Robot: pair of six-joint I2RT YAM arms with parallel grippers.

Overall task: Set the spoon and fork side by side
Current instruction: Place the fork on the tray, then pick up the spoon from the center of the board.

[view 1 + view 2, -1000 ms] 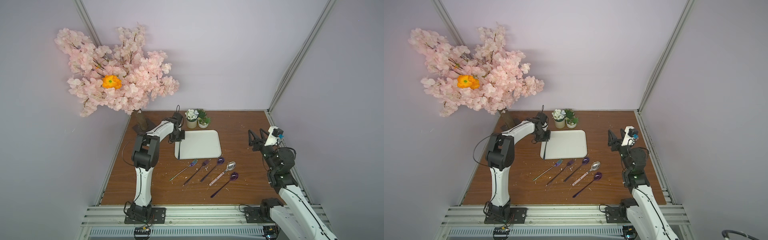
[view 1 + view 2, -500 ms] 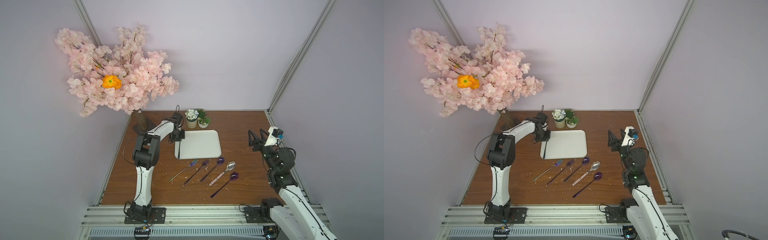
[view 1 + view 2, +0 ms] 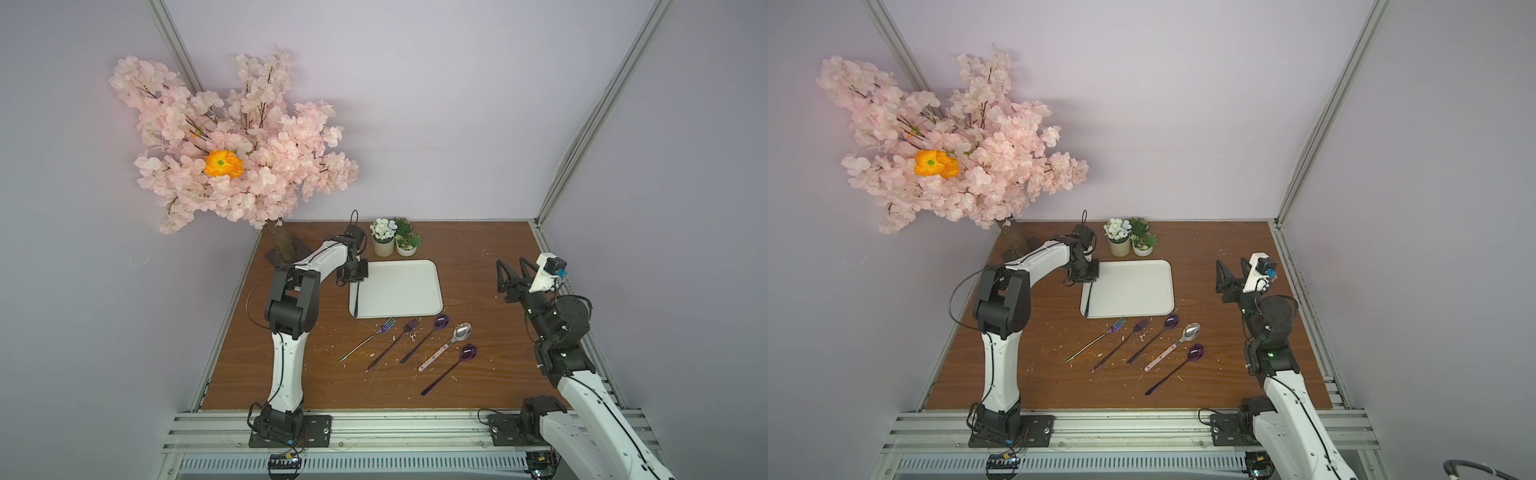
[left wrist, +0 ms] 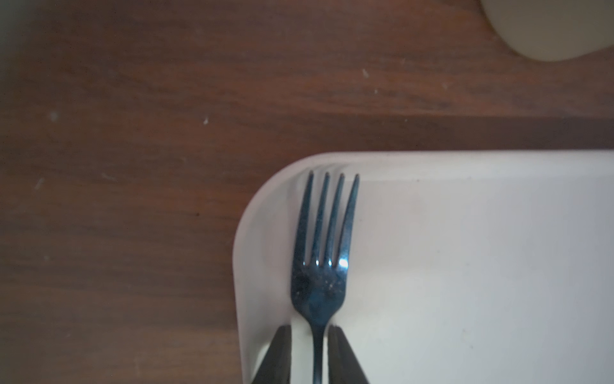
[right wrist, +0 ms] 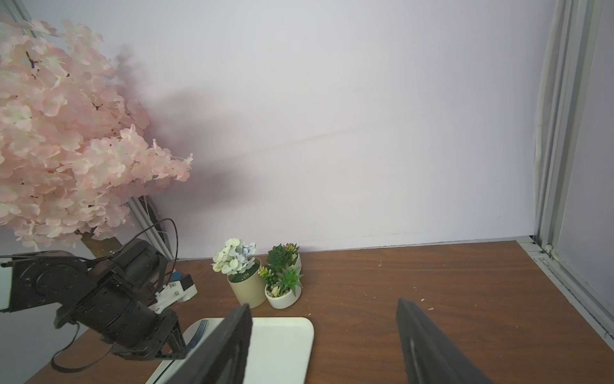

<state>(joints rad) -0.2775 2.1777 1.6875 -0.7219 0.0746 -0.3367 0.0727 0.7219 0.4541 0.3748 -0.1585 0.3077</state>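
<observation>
Fork (image 4: pixel 319 266), dark blue, lay flat in white tray (image 4: pixel 465 266) corner, loose between barely parted jaws of left gripper (image 4: pixel 309 329); right gripper (image 5: pixel 324 304) spread wide, holding nothing.

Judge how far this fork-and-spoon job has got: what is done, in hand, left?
Done: the fork lies in the tray by its edge. In hand: the left gripper straddles its neck, jaws apart. Left: no spoon beside it; the spoons lie on the table, and the right gripper hangs open, empty.

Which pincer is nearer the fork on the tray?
Left. The left pincer straddles the fork at its neck, on the tray; the right pincer hangs raised, well off the tray's other side.
</observation>
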